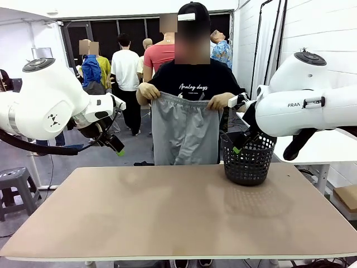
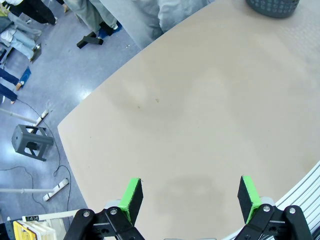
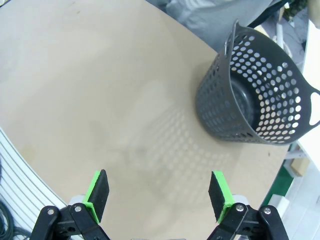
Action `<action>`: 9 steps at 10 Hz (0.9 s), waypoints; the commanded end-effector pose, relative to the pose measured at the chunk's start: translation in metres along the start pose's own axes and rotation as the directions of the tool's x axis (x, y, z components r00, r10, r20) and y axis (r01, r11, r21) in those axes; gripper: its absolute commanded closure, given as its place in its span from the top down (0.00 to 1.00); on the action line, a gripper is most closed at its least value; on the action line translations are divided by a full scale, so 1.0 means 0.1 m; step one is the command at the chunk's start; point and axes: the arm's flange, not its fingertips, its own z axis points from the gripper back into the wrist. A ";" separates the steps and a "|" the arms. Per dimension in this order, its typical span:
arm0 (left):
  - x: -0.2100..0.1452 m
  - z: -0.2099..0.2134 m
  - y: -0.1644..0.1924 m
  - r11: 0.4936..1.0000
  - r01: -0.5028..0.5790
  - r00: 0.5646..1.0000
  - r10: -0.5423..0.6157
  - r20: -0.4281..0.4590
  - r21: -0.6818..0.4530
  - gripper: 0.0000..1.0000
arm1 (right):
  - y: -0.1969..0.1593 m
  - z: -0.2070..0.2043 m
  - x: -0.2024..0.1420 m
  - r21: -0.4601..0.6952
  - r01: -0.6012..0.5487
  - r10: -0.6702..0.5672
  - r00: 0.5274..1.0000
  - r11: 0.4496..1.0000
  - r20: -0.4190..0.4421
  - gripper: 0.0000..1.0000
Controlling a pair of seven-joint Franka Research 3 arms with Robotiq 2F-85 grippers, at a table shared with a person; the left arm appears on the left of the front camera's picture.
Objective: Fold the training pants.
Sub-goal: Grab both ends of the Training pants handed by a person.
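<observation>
Pants [image 1: 184, 131] hang beyond L gripper [image 1: 117, 148] & R gripper [image 1: 241, 146].

Quantities in the scene: one pair of training pants [image 1: 184, 131], far centre; one black mesh basket [image 1: 249, 162], far right on the one table [image 1: 167, 218]; two grippers, the left gripper [image 2: 191, 195] and the right gripper [image 3: 160, 192], each with two green pads [image 2: 131, 197], four in total; one grey stool [image 1: 14, 181] on the floor at near left; one person [image 1: 192, 81] at the far table edge
</observation>
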 end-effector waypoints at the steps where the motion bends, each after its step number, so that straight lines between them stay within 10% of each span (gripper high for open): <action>1: 0.00 0.00 0.01 1.000 0.010 1.000 -0.010 0.003 0.000 1.00 | 0.00 0.00 0.00 0.012 0.002 -0.002 1.000 1.000 -0.003 1.00; 9: 0.00 0.00 0.01 1.000 0.010 1.000 -0.010 0.003 0.000 1.00 | 0.00 0.00 0.00 0.012 0.002 -0.002 1.000 1.000 -0.003 1.00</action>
